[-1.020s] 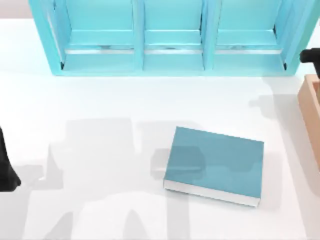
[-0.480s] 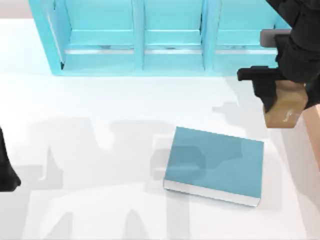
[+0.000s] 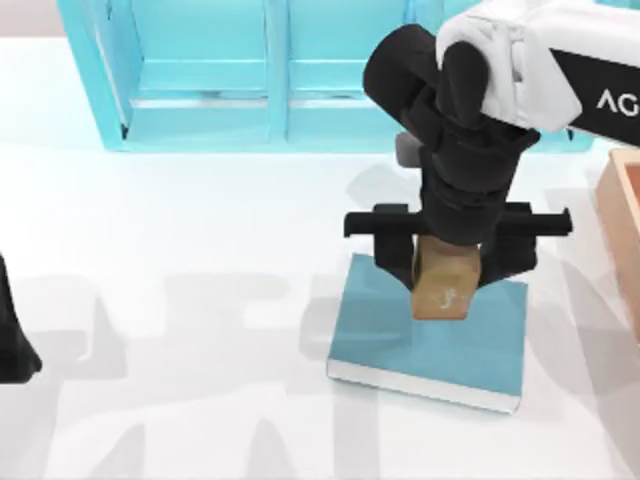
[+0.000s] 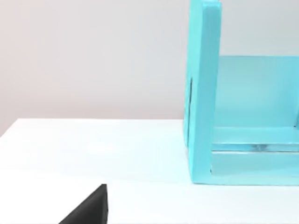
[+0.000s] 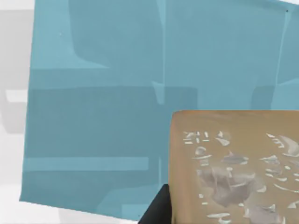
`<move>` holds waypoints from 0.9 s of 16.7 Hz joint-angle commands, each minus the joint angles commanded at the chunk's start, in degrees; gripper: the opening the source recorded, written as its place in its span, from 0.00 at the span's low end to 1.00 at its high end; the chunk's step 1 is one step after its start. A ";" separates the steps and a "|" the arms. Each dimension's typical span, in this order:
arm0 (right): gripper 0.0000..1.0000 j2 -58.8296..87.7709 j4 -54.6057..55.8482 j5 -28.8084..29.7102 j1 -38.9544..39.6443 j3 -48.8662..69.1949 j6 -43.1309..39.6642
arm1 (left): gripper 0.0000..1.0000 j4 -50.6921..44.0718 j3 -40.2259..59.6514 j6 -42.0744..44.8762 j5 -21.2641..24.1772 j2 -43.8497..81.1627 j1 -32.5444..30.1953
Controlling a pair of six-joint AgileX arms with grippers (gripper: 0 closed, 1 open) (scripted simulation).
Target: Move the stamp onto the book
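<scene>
White surface [image 3: 200,220] with light-blue shelf unit [image 3: 340,70], its compartments apparently empty, at the far edge. Book [image 3: 430,345] lies flat. Right gripper [image 3: 446,272], jaws pinching the stamp [image 3: 444,285], holds it over the book's cover; lowering and release remain. Left gripper [image 3: 12,345] is parked at the left edge.

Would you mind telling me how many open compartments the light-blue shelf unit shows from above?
3, side by side along the table's far edge: left compartment, middle compartment, and right compartment, largely covered by the right arm.
</scene>
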 joint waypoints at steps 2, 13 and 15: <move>0.00 0.00 0.00 0.00 0.00 0.00 0.00 | 1.00 0.00 0.00 0.00 0.00 0.00 0.00; 0.23 -0.16 -1.07 0.00 -0.01 0.91 -0.02 | 1.00 0.00 0.00 0.00 0.00 0.00 0.00; 0.38 -0.16 -1.07 0.00 -0.01 0.91 -0.02 | 1.00 0.00 0.00 0.00 0.00 0.00 0.00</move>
